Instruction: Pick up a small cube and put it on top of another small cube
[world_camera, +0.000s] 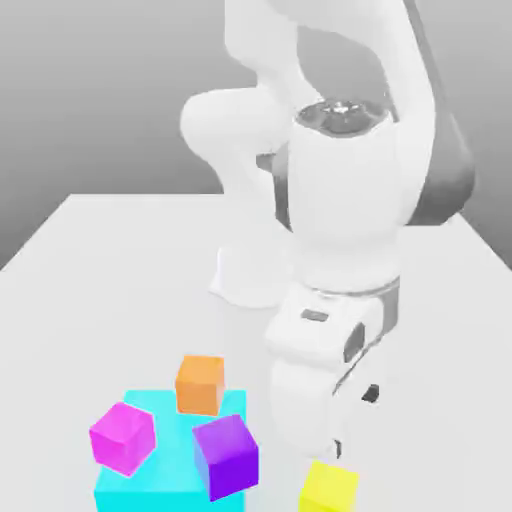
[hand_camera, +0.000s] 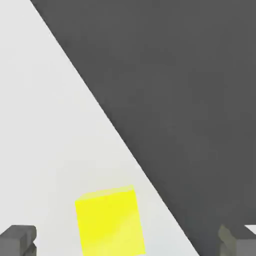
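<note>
The small bright-yellow cube (world_camera: 330, 488) rests on the white table near its front edge, at the exterior view's lower right. My gripper (world_camera: 338, 452) hangs just above it, pointing down. In the hand view the yellow cube (hand_camera: 110, 222) lies between my two dark fingertips (hand_camera: 17, 241), which stand far apart, so the gripper (hand_camera: 127, 242) is open and holds nothing. The other small cubes, orange (world_camera: 200, 384), magenta (world_camera: 122, 437) and purple (world_camera: 226, 456), are grouped to the exterior view's left of the yellow one.
A large cyan block (world_camera: 150, 485) lies under or among the orange, magenta and purple cubes. The table's edge (hand_camera: 125, 140) runs close beside the yellow cube, with dark floor beyond. The arm's white base (world_camera: 250, 280) stands behind.
</note>
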